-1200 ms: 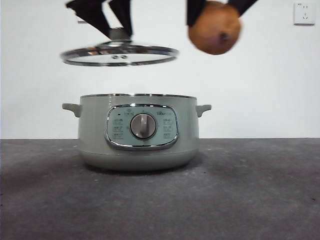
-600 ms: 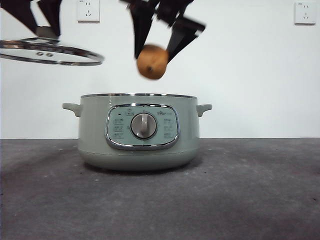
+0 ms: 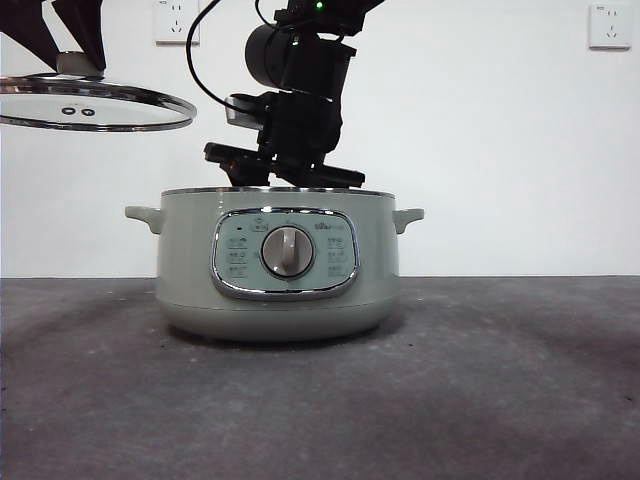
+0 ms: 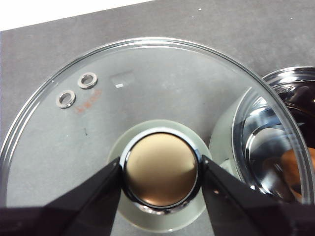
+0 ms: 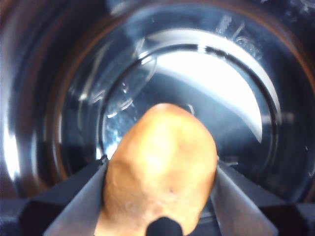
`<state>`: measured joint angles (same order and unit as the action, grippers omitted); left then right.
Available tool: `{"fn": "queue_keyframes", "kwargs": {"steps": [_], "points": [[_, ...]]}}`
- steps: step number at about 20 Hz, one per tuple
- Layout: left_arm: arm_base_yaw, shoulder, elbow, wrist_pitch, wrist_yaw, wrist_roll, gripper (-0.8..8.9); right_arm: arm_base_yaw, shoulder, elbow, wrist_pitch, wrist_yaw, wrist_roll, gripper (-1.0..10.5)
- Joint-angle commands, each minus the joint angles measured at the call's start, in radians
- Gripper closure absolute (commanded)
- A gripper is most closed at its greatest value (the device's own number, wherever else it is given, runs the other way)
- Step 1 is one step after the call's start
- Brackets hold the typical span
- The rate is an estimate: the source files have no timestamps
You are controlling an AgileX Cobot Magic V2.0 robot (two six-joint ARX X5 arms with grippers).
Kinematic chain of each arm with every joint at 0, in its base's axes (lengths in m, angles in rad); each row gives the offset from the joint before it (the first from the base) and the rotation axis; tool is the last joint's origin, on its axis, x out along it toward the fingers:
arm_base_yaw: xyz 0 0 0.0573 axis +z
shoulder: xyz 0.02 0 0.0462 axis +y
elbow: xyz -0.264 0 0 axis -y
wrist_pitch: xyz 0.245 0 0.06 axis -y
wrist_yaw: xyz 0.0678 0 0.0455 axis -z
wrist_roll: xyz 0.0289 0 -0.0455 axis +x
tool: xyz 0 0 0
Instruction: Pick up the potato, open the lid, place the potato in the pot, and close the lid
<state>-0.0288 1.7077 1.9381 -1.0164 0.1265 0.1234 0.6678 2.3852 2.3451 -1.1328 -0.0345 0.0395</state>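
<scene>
Supporting pot (image 3: 277,262): dark grey table (image 3: 500,390)

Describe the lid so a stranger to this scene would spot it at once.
Start at the round sage-green electric pot on the dark grey table. Look up and to one side: the shallow domed glass lid hangs level in the air, held by the left end effector at its knob. Its chrome rim and two small vent holes mark it.

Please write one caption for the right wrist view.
Right gripper holds the potato inside the shiny pot.
</scene>
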Motion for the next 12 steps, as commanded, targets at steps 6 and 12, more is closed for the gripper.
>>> {"fn": "queue_keyframes", "kwargs": {"steps": [6,12], "points": [[0.004,-0.014,0.01,0.054,0.012,0.012,8.23,0.0,0.032,0.06,-0.02,-0.003,0.065,3.2],[0.002,-0.013,0.01,0.036,0.016,0.011,8.22,0.014,0.029,0.367,-0.248,0.098,0.075,3.5]]}}
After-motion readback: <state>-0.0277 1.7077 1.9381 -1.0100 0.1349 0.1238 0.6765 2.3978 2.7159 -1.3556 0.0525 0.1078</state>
